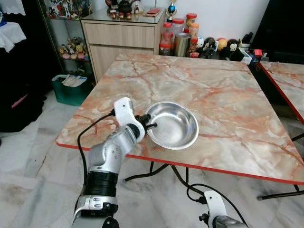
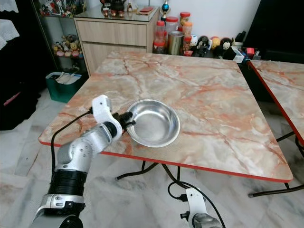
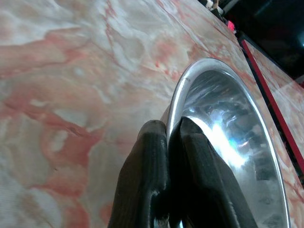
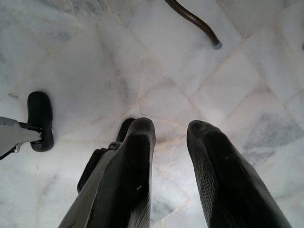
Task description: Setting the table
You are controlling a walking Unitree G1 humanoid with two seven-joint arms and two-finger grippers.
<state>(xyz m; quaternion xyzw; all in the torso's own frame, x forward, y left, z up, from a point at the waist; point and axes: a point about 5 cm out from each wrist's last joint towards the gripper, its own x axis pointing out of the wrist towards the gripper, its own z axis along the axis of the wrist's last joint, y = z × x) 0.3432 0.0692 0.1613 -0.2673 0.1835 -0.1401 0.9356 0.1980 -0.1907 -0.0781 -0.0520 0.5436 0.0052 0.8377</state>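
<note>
A shiny steel bowl point(image 1: 173, 124) is held just above the pink marble table point(image 1: 213, 90), close to its front edge. My left gripper point(image 1: 148, 125) is shut on the bowl's near-left rim point(image 3: 178, 102); in the left wrist view one black finger sits outside the rim and one inside. The right arm point(image 1: 216, 211) hangs low under the table's front edge. My right gripper point(image 4: 171, 130) points down at the white floor tiles, open, with nothing between its fingers.
A wooden cabinet point(image 1: 121, 40) and jars with red lids point(image 1: 178, 33) stand beyond the table's far edge. A second marble table point(image 1: 287, 80) is at the right. A green bin point(image 1: 71, 88) sits on the floor at left. A curved table leg point(image 4: 192, 21) crosses the floor.
</note>
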